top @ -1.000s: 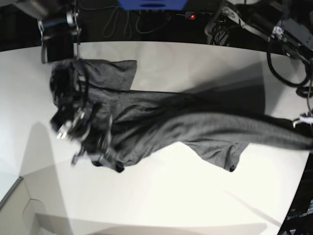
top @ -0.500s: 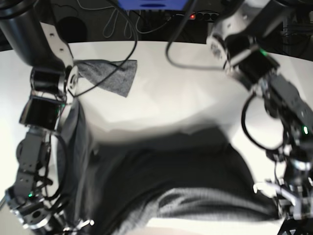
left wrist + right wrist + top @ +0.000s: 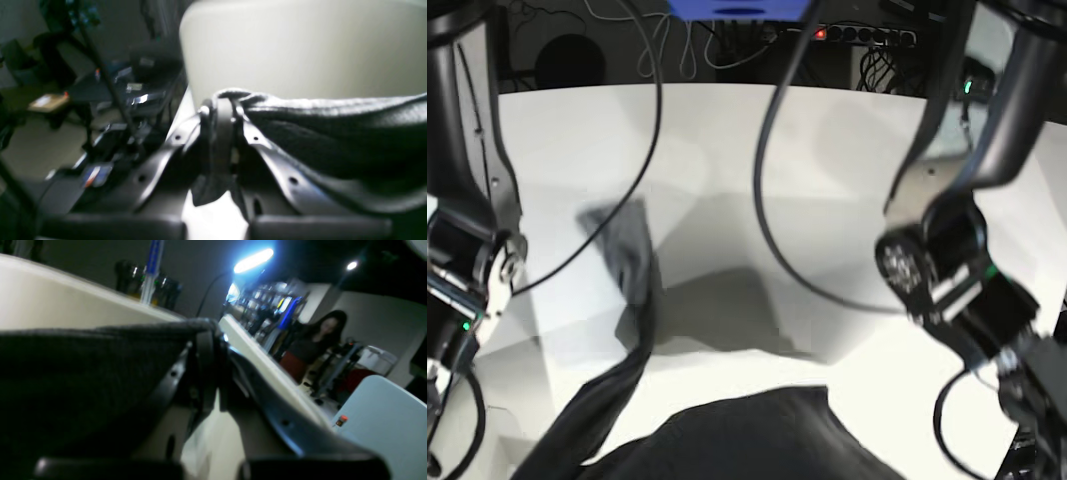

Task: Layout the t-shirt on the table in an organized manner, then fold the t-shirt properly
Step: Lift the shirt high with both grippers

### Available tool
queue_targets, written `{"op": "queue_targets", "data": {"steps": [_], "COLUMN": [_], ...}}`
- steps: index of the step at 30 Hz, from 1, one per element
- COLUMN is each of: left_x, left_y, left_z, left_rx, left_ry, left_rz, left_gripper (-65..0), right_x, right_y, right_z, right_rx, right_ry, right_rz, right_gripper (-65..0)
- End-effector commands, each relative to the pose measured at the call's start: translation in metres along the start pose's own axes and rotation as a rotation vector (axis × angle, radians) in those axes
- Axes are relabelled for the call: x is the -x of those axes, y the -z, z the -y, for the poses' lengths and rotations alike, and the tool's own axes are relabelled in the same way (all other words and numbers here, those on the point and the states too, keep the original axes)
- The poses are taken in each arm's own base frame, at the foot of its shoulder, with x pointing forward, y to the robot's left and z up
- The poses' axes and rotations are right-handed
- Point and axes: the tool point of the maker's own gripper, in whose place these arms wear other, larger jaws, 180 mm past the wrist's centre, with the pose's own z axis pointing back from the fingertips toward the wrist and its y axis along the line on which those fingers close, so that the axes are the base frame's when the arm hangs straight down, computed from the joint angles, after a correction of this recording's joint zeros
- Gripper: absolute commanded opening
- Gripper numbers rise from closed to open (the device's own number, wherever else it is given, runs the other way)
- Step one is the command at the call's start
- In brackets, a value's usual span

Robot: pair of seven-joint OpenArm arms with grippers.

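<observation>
T-shirt [image 3: 727, 435] in both clamped tools

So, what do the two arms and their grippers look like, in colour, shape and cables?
Both arms are black with pale grey segments and small green lights. Loose black cables hang in loops beside them. The left gripper and the right gripper each have long, flat, glossy black fingers with small round holes along them.
</observation>
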Motion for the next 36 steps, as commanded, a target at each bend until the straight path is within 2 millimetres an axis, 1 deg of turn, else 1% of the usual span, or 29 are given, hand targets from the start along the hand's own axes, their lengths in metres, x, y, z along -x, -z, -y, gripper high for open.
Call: {"op": "queue_targets", "data": {"steps": [1, 2, 4, 6, 7, 8, 9, 11, 13, 15, 17, 19, 21, 23, 25, 28, 30, 32, 33, 36], "left_x": [-0.031, -0.033, -0.034, -0.034, -0.033, -0.025, -0.014, 0.001, 0.008, 0.015, 0.017, 0.012, 0.01, 0.01, 0.01, 0.01, 0.013, 0.019, 0.016, 0.015], "left_y": [0.002, 0.004, 0.007, 0.007, 0.006, 0.006, 0.006, 0.004, 0.003, 0.003, 0.002, -0.001, -0.003, -0.003, -0.003, -0.002, 0.001, 0.006, 0.009, 0.018], "left_z": [-0.002, 0.0, 0.002, 0.003, 0.003, 0.003, 0.004, 0.002, 0.002, 0.002, -0.002, -0.007, -0.007, -0.007, -0.007, -0.007, -0.005, 0.0, 0.004, 0.011], "left_rx": [-0.002, 0.005, 0.014, 0.017, 0.017, 0.017, 0.018, 0.015, 0.015, 0.014, 0.008, -0.006, -0.009, -0.009, -0.009, -0.007, 0.0, 0.019, 0.029, 0.057], "left_ry": [-0.002, -0.006, -0.012, -0.012, -0.013, -0.014, -0.014, -0.01, -0.008, -0.008, -0.006, 0.008, 0.009, 0.009, 0.009, 0.007, 0.003, -0.008, -0.015, -0.034], "left_rz": [0.076, 0.077, 0.077, 0.077, 0.073, 0.06, 0.041, 0.015, 0.002, -0.01, -0.014, -0.003, 0.001, 0.002, 0.002, 0.002, -0.006, -0.024, -0.023, -0.035], "left_gripper": [-65.0, -65.0, -65.0, -65.0, -65.0, -65.0, -65.0, -65.0, -65.0, -65.0, -65.0, -65.0, -65.0, -65.0, -65.0, -65.0, -65.0, -65.0, -65.0, -65.0], "right_x": [-0.03, -0.026, -0.007, 0.009, 0.022, 0.033, 0.04, 0.056, 0.069, 0.073, 0.073, 0.072, 0.063, 0.069, 0.071, 0.09, 0.101, 0.109, 0.111, 0.102], "right_y": [-0.001, -0.002, -0.012, -0.028, -0.039, -0.051, -0.06, -0.078, -0.088, -0.09, -0.088, -0.088, -0.081, -0.073, -0.064, -0.054, -0.043, -0.029, -0.023, -0.004], "right_z": [0.026, 0.03, 0.037, 0.046, 0.046, 0.046, 0.043, 0.031, 0.022, 0.02, 0.02, 0.02, 0.015, 0.004, 0.0, -0.005, -0.012, -0.027, -0.033, -0.047], "right_rx": [0.07, 0.079, 0.1, 0.135, 0.143, 0.149, 0.146, 0.117, 0.092, 0.087, 0.088, 0.087, 0.072, 0.042, 0.028, 0.01, -0.007, -0.05, -0.066, -0.106], "right_ry": [0.012, 0.018, 0.028, 0.029, 0.023, 0.011, -0.003, 0.012, 0.03, 0.03, 0.033, 0.034, 0.032, 0.037, 0.051, 0.087, 0.119, 0.139, 0.149, 0.164], "right_rz": [0.084, 0.078, 0.047, 0.027, 0.008, -0.007, -0.015, -0.027, -0.043, -0.053, -0.052, -0.049, -0.031, -0.049, -0.058, -0.108, -0.141, -0.169, -0.172, -0.148], "right_gripper": [-65.0, -65.0, -65.0, -65.0, -65.0, -65.0, -65.0, -65.0, -65.0, -65.0, -65.0, -65.0, -65.0, -65.0, -65.0, -65.0, -65.0, -65.0, -65.0, -65.0]}}
